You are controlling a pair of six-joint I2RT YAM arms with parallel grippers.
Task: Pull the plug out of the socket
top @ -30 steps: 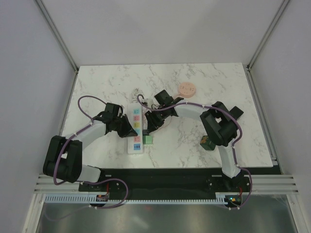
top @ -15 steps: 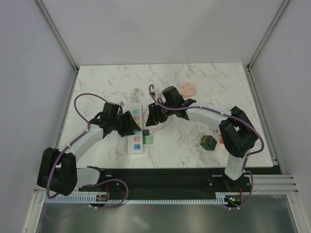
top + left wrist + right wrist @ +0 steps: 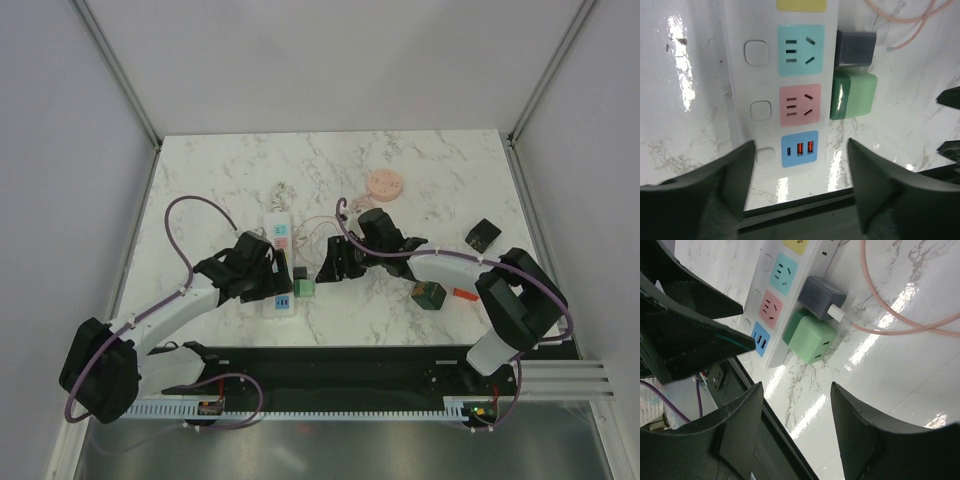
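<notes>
Green and hard-shelled, the plug (image 3: 812, 337) sits on the right flank of the socket (image 3: 790, 82) by the tabletop's (image 3: 430, 180) near edge, likely light but slick, best pinched across flat sides; left gripper (image 3: 799, 150) and right gripper (image 3: 796, 390) gape empty.

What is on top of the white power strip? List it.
The power strip has bare teal, pink and blue outlets; the grey adapter and green cube sit beside it. Far end: too small to judge.
</notes>
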